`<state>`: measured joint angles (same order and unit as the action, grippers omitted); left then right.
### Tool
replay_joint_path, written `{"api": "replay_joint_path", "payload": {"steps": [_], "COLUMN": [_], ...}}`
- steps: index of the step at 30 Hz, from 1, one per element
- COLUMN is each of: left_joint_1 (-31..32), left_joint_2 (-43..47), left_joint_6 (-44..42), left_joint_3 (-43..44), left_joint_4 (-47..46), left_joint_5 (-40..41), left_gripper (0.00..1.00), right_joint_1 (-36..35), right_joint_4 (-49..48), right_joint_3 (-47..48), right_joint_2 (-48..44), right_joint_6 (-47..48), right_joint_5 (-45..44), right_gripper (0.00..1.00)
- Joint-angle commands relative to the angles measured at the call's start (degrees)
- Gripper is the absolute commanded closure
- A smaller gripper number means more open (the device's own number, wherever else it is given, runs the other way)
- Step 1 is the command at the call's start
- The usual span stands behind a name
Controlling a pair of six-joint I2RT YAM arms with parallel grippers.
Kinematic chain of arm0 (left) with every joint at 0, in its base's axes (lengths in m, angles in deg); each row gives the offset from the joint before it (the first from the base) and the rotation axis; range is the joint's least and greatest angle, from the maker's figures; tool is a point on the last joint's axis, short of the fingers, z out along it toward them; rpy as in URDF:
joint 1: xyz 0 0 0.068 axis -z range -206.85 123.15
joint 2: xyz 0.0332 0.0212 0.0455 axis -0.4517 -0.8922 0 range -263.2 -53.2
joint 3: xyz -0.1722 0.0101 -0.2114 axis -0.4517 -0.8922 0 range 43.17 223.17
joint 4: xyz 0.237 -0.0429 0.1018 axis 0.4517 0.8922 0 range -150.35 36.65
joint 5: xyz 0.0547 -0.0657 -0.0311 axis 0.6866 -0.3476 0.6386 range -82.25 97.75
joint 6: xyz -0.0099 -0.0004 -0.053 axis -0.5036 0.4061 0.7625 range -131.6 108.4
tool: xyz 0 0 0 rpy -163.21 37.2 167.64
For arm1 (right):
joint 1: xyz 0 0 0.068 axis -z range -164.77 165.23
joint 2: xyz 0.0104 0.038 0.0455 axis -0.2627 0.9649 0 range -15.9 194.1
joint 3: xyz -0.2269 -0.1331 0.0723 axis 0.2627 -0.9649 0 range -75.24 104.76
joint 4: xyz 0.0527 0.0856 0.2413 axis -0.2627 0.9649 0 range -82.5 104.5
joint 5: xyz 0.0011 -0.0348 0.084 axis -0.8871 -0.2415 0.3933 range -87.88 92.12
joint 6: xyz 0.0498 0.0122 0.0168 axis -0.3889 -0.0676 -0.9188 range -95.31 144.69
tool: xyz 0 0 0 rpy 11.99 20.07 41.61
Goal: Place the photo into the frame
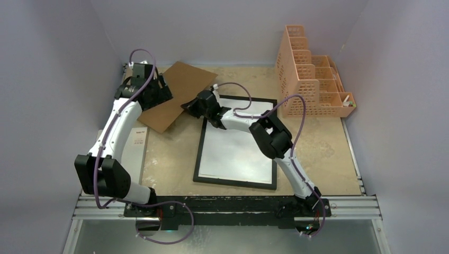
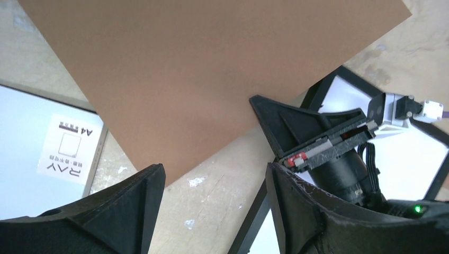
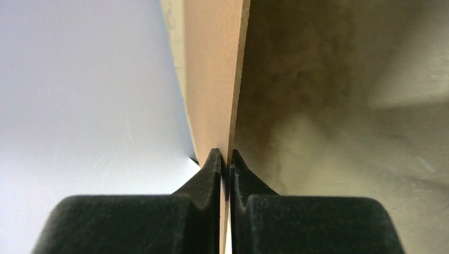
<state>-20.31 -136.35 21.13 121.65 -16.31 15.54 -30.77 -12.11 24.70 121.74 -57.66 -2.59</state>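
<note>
Left gripper (image 2: 214,180) hung wide open and empty above the brown backing board (image 1: 180,92), apparently standing by. Right gripper (image 3: 226,159) was clamped on that board's 4 o'clock edge, probably to shift it. Black frame (image 1: 233,183) lay flat at the closed fingers' 5 o'clock. The photo could not be made out for certain, so its position relative to the fingers could not be determined.
</note>
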Motion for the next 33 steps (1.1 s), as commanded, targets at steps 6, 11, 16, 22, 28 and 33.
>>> {"api": "replay_joint_path", "payload": {"steps": [6, 11, 16, 22, 28, 33], "left_joint_1": [-0.82, -1.51, -2.31, -5.06, -11.71, -12.25], "left_joint_2": [0.45, -1.59, -2.91, -4.57, -5.91, -7.72], "left_joint_6": [-3.73, -4.17, -4.47, -4.95, -3.23, 0.44], "left_joint_3": [10.52, 12.56, 13.1, 13.51, 13.5, 13.5], "left_joint_4": [1.69, 1.7, 1.26, 0.43, -6.58, -14.97], "left_joint_5": [-1.37, -5.25, -7.52, -13.53, -33.67, -44.84], "left_gripper": [0.27, 0.27, 0.27, 0.25, 0.23, 0.23], "right_joint_1": [1.42, 3.21, 6.31, 10.68, 13.99, 17.32], "right_joint_4": [-2.75, -3.65, -4.84, -3.83, 0.24, 1.5], "right_joint_3": [-1.02, -4.02, -7.94, -12.76, -16.22, -19.85], "right_joint_2": [-14.84, -21.5, -26.52, -33.82, -42.63, -49.51], "right_joint_6": [18.08, 23.39, 24.33, 25.69, 32.5, 34.05], "right_joint_5": [-5.77, -2.22, 5.82, 14.56, 20.37, 25.7], "right_gripper": [1.0, 1.0, 1.0, 1.0, 1.0, 1.0]}}
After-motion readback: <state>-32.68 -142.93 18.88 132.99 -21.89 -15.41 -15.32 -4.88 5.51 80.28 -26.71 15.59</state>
